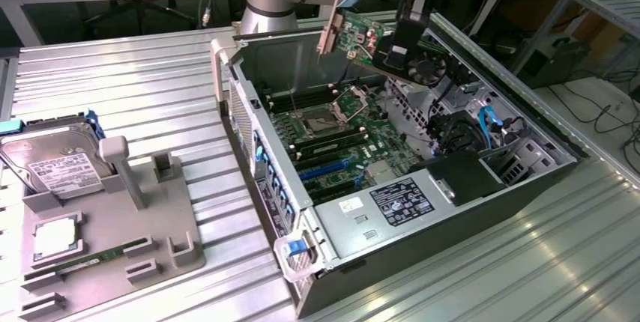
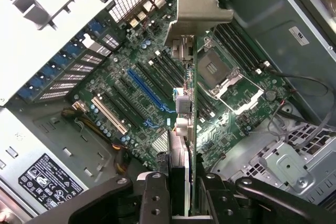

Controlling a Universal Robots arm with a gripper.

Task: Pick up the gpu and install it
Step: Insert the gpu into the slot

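Note:
The gpu, a green circuit card with a black fan and a silver end bracket, hangs in the air above the open computer case. My gripper is shut on its edge near the fan. In the wrist view the gpu runs edge-on away from my gripper, bracket end farthest, over the green motherboard with its blue and white expansion slots. The card is above the slots and touches none of them.
A grey holder tray stands at the exterior view's left with a silver hard drive, a memory stick and a chip. Inside the case sit a power supply and cables. The case lies on a ribbed metal table.

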